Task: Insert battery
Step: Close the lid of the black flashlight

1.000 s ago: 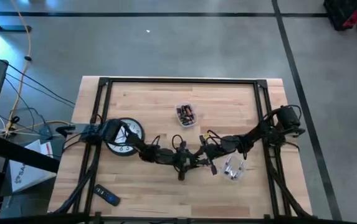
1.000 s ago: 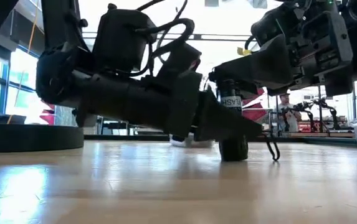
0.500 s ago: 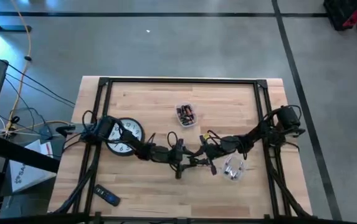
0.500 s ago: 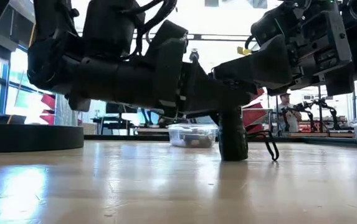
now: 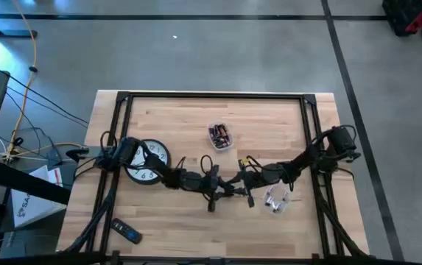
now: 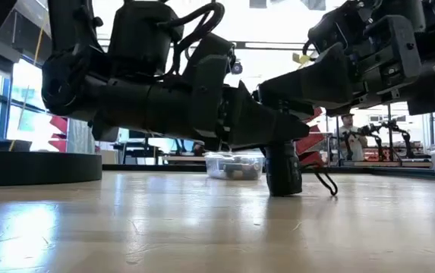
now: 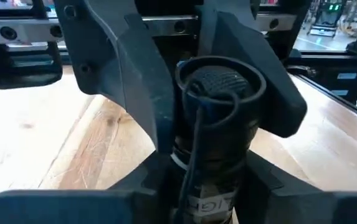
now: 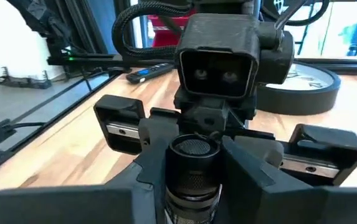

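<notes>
Jaws of both arms close on one object: a black flashlight [image 6: 284,171], standing upright on the counter [image 6: 202,227] near its middle. Left gripper [image 7: 212,155] clamps the barrel from one side, right gripper [image 8: 194,180] from the other; each wrist view shows the cap end [image 7: 218,81], the left one with a thin cord looped over it.

- No battery is seen in either grip. Spares appear to sit in the small tub [image 5: 220,135] well behind the flashlight; contents too small to confirm.
- Cap looks still on, so the barrel is not yet open.

Risks, as judged:
- Two opposed grips on one short body: any uneven pull or twist could tip it or skid its base on the wood.
- If one side lets go to fetch a battery, the other holds alone; a slack hold lets the barrel rotate or lean.
- Cord may snag a finger during unscrewing.
- Clock [image 5: 146,160], clear tub [image 5: 275,199] and remote [image 5: 127,232] lie near, within sweep of the arms.
</notes>
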Controlling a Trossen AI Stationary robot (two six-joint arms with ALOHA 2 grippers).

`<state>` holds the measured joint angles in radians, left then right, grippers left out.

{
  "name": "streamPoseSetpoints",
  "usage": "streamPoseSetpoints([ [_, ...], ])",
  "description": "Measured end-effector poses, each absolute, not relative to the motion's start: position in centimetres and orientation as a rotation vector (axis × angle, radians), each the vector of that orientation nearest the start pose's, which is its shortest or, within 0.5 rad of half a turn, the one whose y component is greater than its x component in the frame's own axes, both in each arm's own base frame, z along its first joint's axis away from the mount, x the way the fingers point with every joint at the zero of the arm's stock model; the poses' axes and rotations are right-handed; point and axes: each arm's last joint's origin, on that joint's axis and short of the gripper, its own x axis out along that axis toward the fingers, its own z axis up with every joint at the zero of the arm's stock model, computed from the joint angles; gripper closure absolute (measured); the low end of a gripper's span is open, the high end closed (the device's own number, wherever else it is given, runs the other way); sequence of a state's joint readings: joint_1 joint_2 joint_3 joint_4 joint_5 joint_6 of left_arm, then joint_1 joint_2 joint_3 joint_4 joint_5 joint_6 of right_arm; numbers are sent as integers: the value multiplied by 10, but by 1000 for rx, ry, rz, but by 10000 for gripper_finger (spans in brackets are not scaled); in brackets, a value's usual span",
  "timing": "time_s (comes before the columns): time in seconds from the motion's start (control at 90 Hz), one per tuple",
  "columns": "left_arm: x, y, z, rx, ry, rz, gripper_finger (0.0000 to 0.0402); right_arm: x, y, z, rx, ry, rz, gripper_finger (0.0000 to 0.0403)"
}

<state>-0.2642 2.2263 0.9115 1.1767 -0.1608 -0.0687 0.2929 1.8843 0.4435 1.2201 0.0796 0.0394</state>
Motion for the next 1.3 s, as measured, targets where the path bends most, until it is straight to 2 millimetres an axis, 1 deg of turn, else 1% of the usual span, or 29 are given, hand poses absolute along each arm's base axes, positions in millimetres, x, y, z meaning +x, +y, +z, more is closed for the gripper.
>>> streamPoseSetpoints([
  [0.189,384,-98,78,-44,144,-105,309,275,81,98,2,221,206,313],
  [0.3,384,-98,77,-47,151,-106,309,275,81,98,8,224,207,298],
  [0.356,385,-98,77,-48,158,-106,309,274,81,95,13,253,209,288],
  [0.544,384,-98,77,-49,162,-106,309,274,82,96,28,249,216,261],
  [0.733,385,-98,76,-45,172,-107,309,272,83,104,-2,261,232,242],
  [0.867,384,-98,78,-36,199,-106,309,265,83,118,-21,321,237,236],
  [0.956,384,-98,80,-23,224,-97,309,257,85,134,-33,348,210,236],
  [1.033,383,-98,83,-8,234,-94,309,246,87,151,-36,377,177,236],
  [1.144,383,-96,86,0,241,-93,309,223,87,169,42,468,139,236],
  [1.211,384,-92,88,0,243,-96,309,208,87,175,118,540,107,236],
  [1.3,385,-85,91,3,243,-105,309,189,90,175,227,659,79,236],
])
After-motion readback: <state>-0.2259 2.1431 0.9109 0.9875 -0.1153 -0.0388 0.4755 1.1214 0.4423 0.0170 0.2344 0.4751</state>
